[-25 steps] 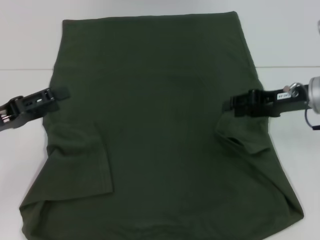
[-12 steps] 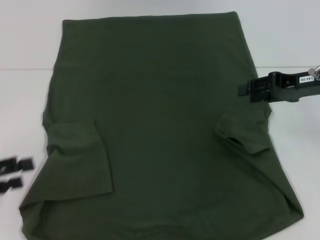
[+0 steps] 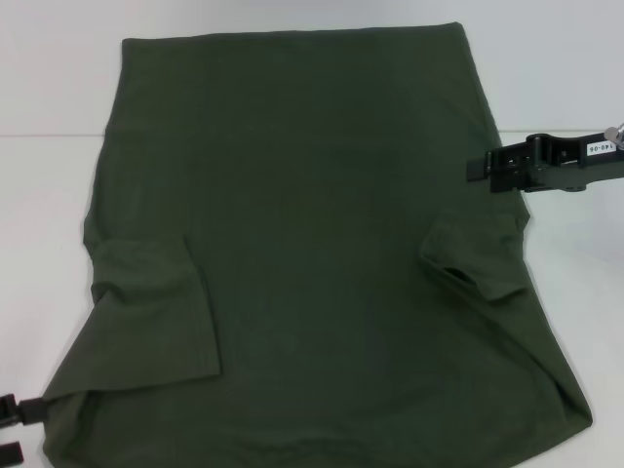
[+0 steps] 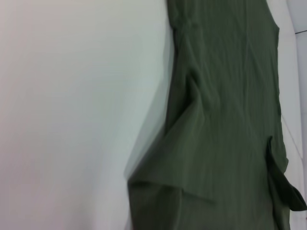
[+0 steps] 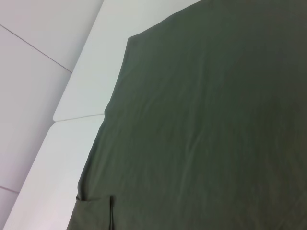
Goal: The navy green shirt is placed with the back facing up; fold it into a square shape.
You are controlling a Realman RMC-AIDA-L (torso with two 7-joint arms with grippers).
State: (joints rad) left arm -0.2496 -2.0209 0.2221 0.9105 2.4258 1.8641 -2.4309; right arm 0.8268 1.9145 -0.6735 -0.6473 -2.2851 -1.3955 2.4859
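The right claw (image 3: 480,168) hovers over the right edge of the navy green shirt (image 3: 312,253); it is partly open. The left claw (image 3: 21,431) sits at the shirt's near left corner, its two fingers parted and grasping nothing. The shirt lies flat on the white tabletop (image 3: 49,195), both sleeves folded inward.
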